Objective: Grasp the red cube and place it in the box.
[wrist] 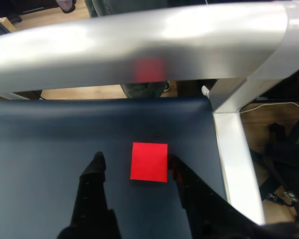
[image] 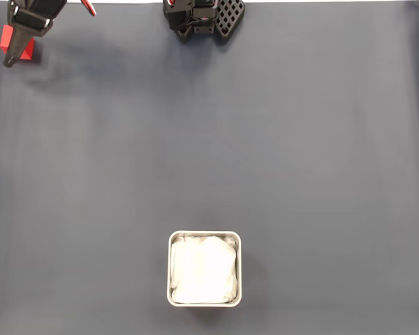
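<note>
Your claw is spread apart and straddles the cube, one finger on each side in the wrist view. The right finger sits just beside the cube's edge, perhaps touching; the left finger stands clear, with bare mat between it and the cube. Nothing is gripped yet. The cube rests on the dark worktop, in the far top-left corner of the fixed view, partly hidden there by the claw.

So you are early in the job, by my reading: the approach is made, but the squeeze, the lift, the carry and the drop are all left to do. The box sits at the bottom middle of the fixed view, well apart from the cube, with only its white lining inside.

The worktop between cube and box lies bare, so the carry looks unobstructed. Mind the metal rail close to the right of the cube in the wrist view, and the frame bar just beyond it; there is little room on that side. The arm's base stands at the top middle of the fixed view.
</note>
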Motion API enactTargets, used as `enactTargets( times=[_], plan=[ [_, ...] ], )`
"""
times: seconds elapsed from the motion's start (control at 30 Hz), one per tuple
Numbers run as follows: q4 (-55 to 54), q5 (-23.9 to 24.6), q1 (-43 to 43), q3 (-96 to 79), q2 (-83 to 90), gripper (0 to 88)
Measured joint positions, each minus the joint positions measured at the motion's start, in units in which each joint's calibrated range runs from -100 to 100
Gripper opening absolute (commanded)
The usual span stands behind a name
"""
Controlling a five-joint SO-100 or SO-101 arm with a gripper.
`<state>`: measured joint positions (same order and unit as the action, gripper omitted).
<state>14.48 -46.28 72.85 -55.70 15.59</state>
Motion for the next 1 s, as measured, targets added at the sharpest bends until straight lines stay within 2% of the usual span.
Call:
enactTargets(
  times=[0.27,0.77,1.0],
  plan=[
    [-0.3,0.0,0.0,0.0,0.0,23.5],
    [-0.3,-1.8,0.0,-0.5,0.0,7.2],
    [-0.3,-2.5,-0.1,-0.5,0.0,4.1]
  ],
)
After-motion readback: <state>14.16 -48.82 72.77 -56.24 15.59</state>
